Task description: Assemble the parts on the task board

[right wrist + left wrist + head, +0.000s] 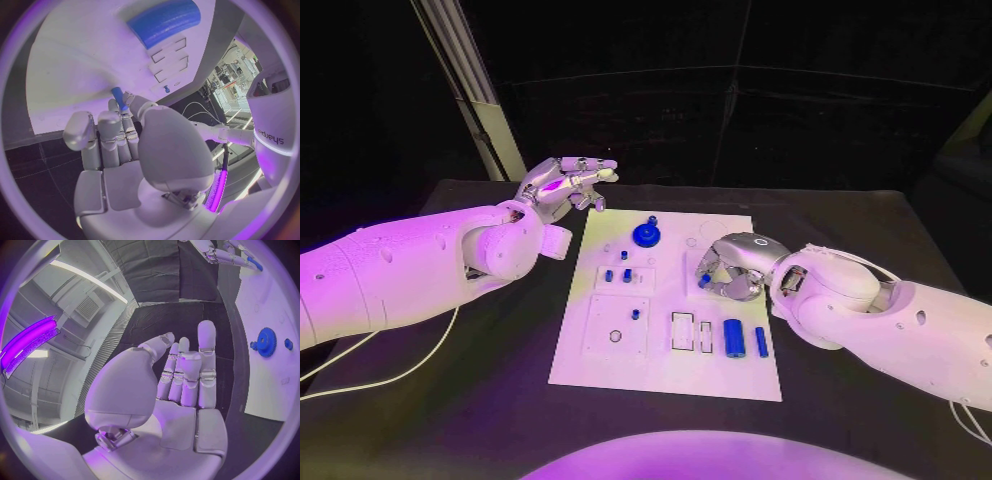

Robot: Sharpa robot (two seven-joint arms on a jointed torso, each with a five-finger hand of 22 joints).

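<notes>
A: Where does the task board point(668, 370) lie?
B: In the middle of the black table point(488, 400), running from near to far; the blue parts sit on it in several spots.

A: Which parts can you make out?
B: A blue gear point(646, 234) stands near the far end of the board; two small blue pegs point(617, 274) sit in a square block left of centre; a thick blue cylinder point(733, 334) and a thin blue pin point(762, 341) lie side by side toward the near right; a tiny blue piece point(635, 314) rests in the near-left panel.

A: And the right hand?
B: The right hand point(730, 268) hangs over the right side of the board, fingers curled down and inward; a small blue part point(705, 281) shows at its fingertips on the left side of the hand; in the right wrist view a slim blue peg point(117, 96) sits between the fingertips, so it seems pinched there, though the grip itself is partly hidden.

A: How does the cylinder lie relative to that hand?
B: Nearer than the hand and apart from it; the right wrist view shows it beyond the fingertips point(164, 21), untouched.

A: The left hand?
B: The left hand point(567, 187) is raised off the far-left corner of the board, over the table; its fingers are partly bent, somewhat apart, holding nothing; the gear point(267, 342) lies to its right, well apart from it.
</notes>
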